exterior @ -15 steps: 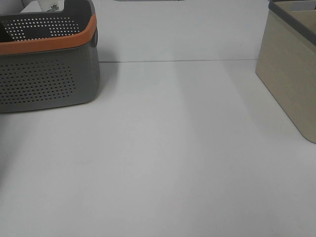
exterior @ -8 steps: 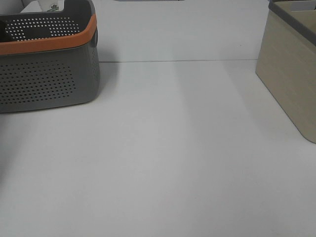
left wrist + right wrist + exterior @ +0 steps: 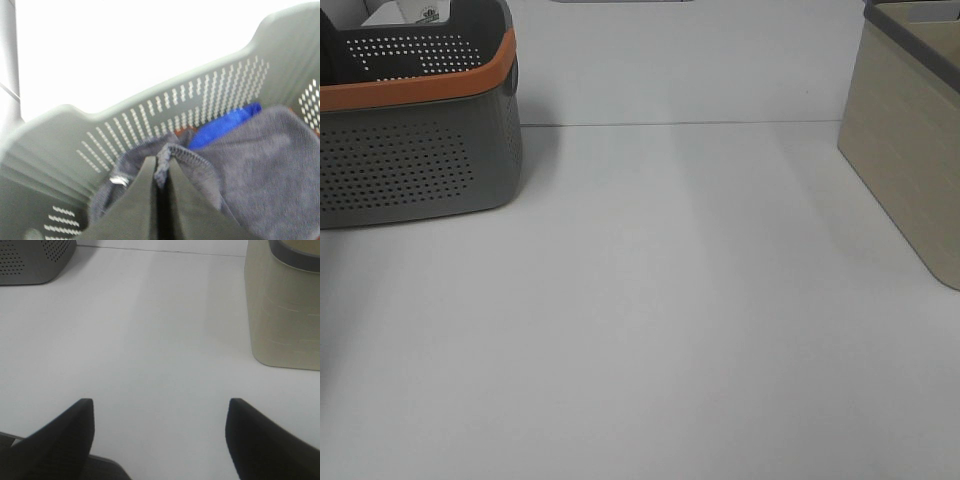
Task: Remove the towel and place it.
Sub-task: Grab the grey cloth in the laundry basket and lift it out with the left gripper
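- Two jaws of the left gripper point(image 3: 161, 167) stand pressed together on a fold of hem. The dark towel point(image 3: 260, 155) is therefore pinched at its edge, while the rest of it lies inside the grey perforated basket point(image 3: 150, 125). An edge grip likely lets the cloth hang free as it lifts.
- Just beside the towel, a blue cloth point(image 3: 225, 122) shows against the basket wall. I cannot tell whether it is caught up with the towel.
- Over the bare white table point(image 3: 150, 330) the right gripper point(image 3: 160, 407) hangs wide open and holds nothing, probably to leave the landing spot free. The beige bin point(image 3: 285, 315) stands near it.
- Only the left wrist view shows the towel and the grip. The high view gives the basket's outside with its orange rim point(image 3: 420, 88), the bin and the table, but only a dark part of the left arm.
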